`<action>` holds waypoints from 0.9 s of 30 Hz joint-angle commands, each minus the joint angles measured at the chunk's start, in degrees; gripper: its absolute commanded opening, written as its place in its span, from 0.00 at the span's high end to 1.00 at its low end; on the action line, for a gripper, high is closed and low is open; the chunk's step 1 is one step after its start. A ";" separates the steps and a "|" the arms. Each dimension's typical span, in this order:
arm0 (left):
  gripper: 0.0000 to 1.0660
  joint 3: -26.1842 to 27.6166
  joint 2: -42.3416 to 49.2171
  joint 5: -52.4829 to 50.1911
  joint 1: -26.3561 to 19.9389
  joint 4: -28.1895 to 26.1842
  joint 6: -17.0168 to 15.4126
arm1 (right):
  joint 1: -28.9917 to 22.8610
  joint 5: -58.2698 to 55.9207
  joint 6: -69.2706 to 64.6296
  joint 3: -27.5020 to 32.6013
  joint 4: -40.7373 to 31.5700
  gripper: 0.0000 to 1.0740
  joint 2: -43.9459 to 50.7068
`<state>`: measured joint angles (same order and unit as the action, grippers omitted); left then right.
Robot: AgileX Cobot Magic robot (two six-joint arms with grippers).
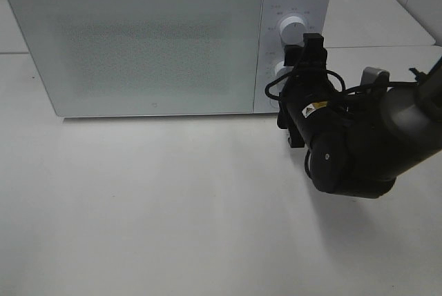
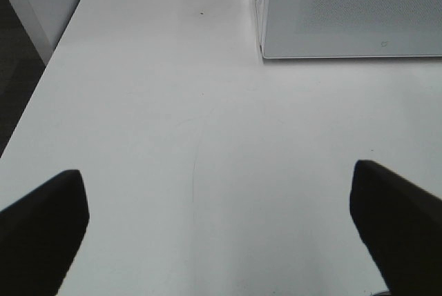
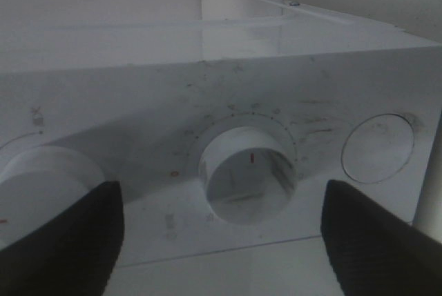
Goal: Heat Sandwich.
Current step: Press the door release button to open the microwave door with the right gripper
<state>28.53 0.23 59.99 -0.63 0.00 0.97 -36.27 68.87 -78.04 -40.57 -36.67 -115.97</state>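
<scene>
The microwave [image 1: 152, 41] stands at the back of the white counter [image 1: 173, 206], door shut, its front bottom edge running straight across. A broad stretch of open counter lies in front of it. In the left wrist view the counter's outer edge drops to dark floor, and a seam at the back divides it from a second surface.

The right hand [image 1: 304, 51] is up at the control panel, on the microwave's right end, crowding the lower knob [image 3: 248, 172]. Its fingers [image 3: 380, 241] are spread wide to either side of that knob and touch nothing. The upper knob [image 1: 293, 28] is just above.

The left hand [image 2: 221, 234] hangs over the open counter, fingers [image 2: 41, 234] fully apart, holding nothing.

The sandwich shows in none of the views.
</scene>
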 commanded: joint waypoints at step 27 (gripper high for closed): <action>0.08 -0.23 1.49 -0.57 -0.06 0.00 0.00 | 0.34 -53.00 56.32 7.10 18.56 0.29 23.72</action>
<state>28.53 0.23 59.99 -0.63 0.00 0.97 -36.27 17.48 -24.75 -33.35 -18.85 -93.16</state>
